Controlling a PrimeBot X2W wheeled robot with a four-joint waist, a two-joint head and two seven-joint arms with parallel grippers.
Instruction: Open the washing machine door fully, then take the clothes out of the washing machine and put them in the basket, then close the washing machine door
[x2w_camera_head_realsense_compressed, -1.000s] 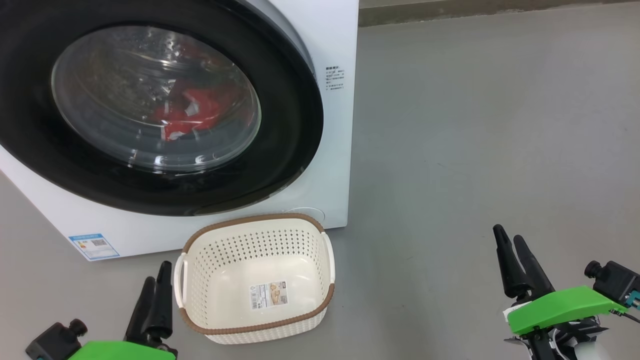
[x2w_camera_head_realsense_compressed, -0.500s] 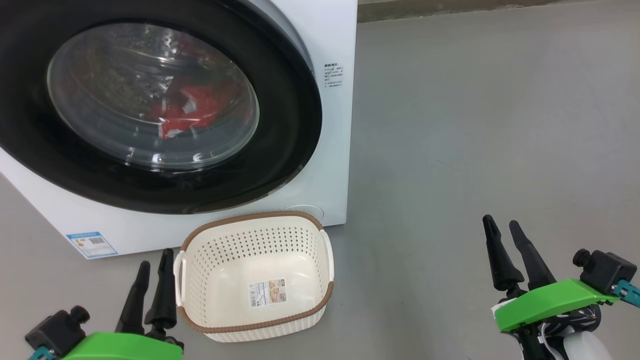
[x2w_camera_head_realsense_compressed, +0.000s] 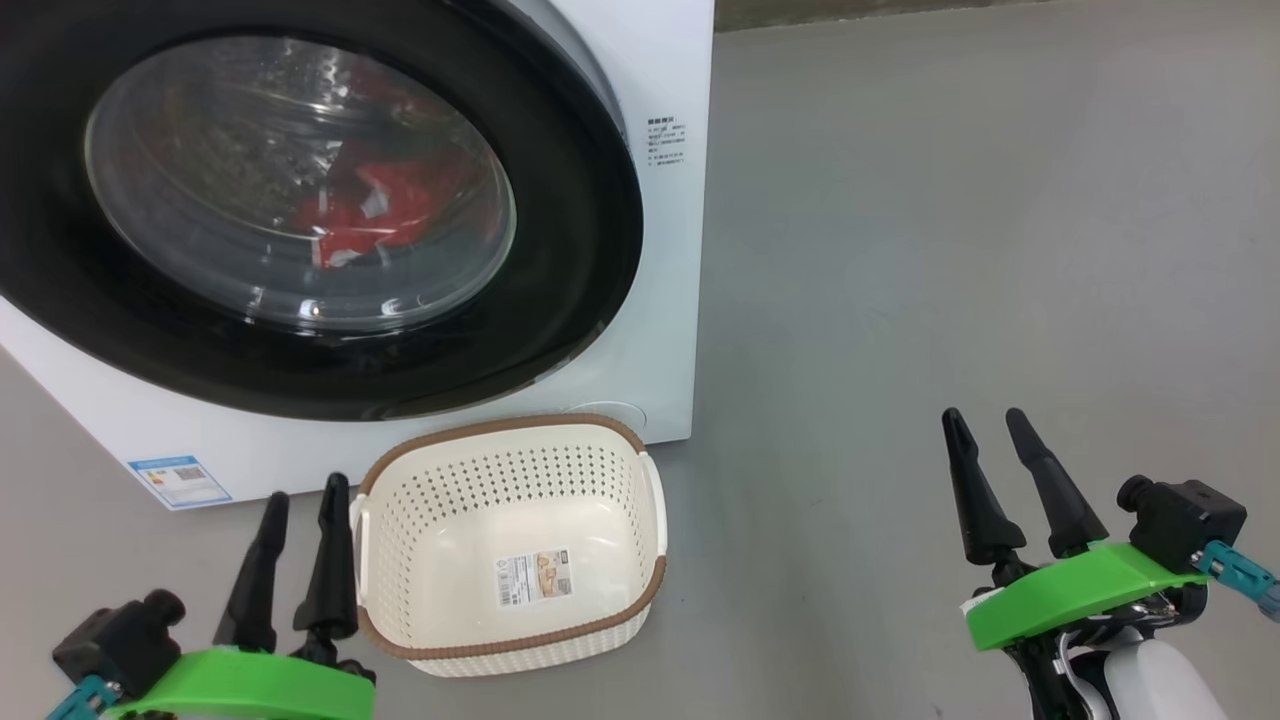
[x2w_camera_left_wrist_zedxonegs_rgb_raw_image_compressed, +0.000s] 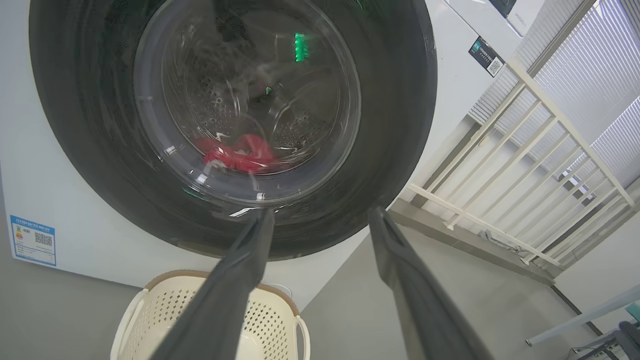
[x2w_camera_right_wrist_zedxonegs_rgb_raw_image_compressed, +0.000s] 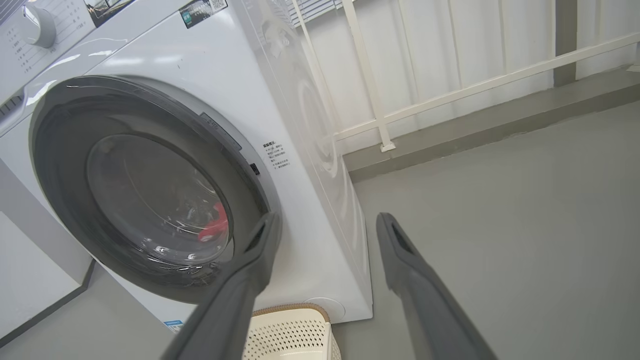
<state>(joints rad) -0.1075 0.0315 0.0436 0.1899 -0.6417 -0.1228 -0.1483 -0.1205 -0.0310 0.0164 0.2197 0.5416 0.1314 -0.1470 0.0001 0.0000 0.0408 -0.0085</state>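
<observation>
Red clothes lay behind the slightly open washing machine door; the basket sat at its six o'clock to catch them. My left claw and right claw gaped wide, empty.

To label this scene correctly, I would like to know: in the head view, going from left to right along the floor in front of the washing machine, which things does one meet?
left gripper, open → cream perforated basket with a brown rim → right gripper, open
</observation>
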